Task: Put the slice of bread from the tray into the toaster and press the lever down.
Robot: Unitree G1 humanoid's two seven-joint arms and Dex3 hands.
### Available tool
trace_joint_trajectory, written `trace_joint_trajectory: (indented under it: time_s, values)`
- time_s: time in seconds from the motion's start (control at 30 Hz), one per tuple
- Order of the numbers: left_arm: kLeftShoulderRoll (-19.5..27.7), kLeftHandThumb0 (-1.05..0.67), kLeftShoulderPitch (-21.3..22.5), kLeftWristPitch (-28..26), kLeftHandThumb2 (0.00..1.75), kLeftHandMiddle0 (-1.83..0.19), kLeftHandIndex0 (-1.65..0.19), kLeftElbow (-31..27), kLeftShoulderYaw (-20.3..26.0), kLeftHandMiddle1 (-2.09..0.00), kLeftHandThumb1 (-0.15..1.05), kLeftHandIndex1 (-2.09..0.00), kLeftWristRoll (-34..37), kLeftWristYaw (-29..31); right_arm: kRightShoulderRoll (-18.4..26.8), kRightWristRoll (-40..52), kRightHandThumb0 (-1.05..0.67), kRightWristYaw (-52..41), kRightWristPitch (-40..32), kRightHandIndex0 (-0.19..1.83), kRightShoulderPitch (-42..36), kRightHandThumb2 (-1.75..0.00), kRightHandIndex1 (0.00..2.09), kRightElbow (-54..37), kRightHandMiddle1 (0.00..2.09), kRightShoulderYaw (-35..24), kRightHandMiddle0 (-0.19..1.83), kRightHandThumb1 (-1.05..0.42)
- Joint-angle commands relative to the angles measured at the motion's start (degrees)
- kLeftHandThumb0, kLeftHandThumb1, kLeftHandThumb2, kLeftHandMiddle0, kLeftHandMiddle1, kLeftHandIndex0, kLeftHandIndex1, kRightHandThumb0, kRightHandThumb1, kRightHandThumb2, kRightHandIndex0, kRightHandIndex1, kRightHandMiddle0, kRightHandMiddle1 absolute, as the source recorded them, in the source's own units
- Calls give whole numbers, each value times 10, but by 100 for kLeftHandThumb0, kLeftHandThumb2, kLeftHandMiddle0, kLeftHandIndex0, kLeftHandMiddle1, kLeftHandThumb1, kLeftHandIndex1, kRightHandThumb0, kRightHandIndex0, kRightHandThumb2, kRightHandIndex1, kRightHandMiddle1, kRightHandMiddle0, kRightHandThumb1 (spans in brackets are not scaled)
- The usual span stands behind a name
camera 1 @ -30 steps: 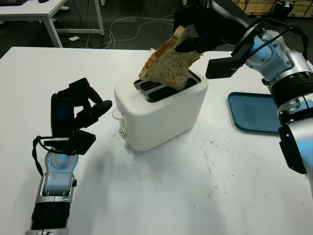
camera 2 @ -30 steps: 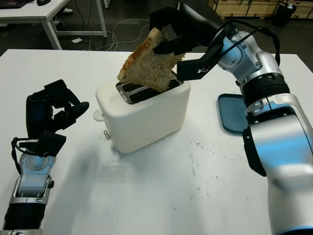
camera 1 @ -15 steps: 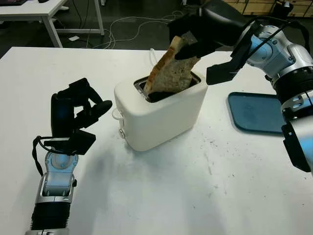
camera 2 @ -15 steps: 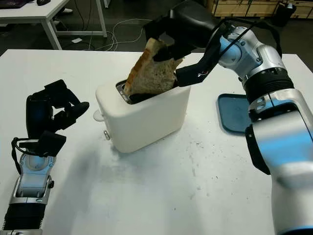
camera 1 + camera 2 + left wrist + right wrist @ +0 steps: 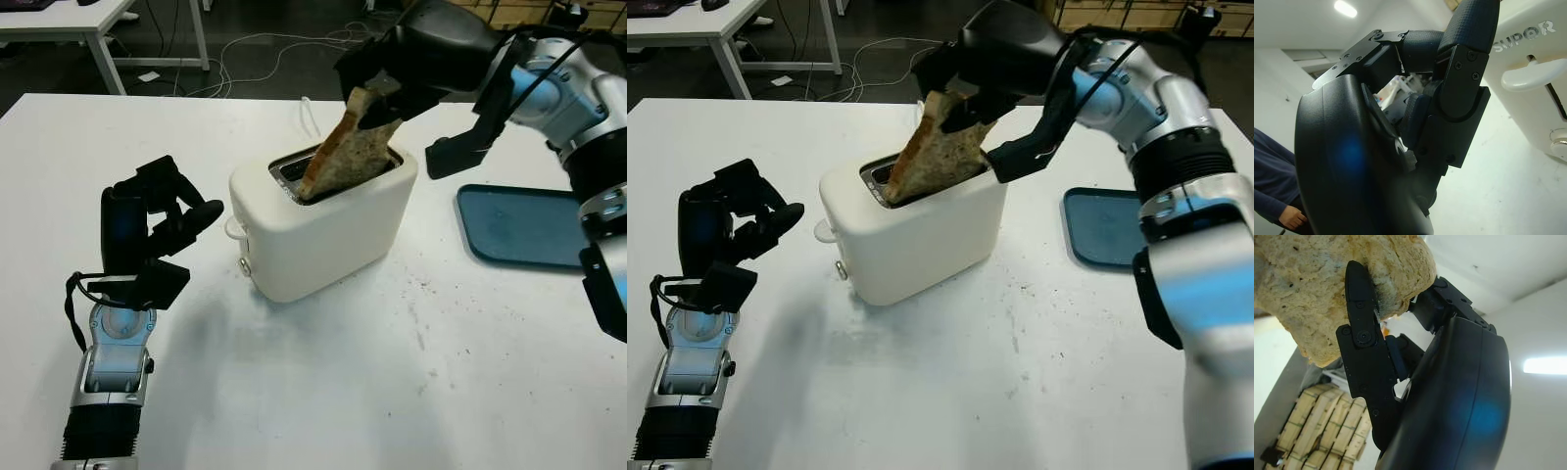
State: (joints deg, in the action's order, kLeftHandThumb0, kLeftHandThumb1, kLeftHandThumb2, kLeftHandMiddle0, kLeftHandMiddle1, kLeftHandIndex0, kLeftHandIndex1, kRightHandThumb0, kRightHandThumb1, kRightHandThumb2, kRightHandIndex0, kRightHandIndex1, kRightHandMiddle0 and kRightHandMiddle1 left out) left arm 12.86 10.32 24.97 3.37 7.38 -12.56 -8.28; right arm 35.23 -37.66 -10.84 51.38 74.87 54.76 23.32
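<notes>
Right hand (image 5: 392,83) is gripping the bread slice (image 5: 345,152) by its top edge, lower end tilted in the toaster (image 5: 323,220) slot. It should straighten before release. Left hand (image 5: 157,220), curled and empty, is hovering left of the lever (image 5: 1528,78).

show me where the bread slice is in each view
Left eye view: bread slice leans up out of the toaster slot, pinched by the right hand.
Right eye view: same, upper centre.
Right wrist view: a crusty edge against one finger.
Left wrist view: not in it.
Shared landmark: the toaster.
</notes>
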Motion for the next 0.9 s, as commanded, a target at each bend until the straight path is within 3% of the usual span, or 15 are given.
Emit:
trace_joint_trajectory:
  time_s: [0.0, 0.33, 0.87]
  values:
    - [0, -86, -5, 6, 15, -125, -101, -2, 1, -174, 92, -166, -5, -7, 10, -11, -47, -2, 2, 106, 20, -32, 175, -9, 174, 4, 80, -92]
    - [1, -86, -7, 4, 15, -125, -100, -6, 0, -174, 92, -164, 1, -2, 19, -103, -49, 63, 26, 108, 45, -37, 175, -31, 175, 44, 81, -92]
    - [0, -85, -6, 13, 14, -124, -100, -1, 0, -174, 92, -165, 6, 0, 0, -102, -47, 37, 59, 116, 35, -29, 175, -44, 175, 72, 88, -92]
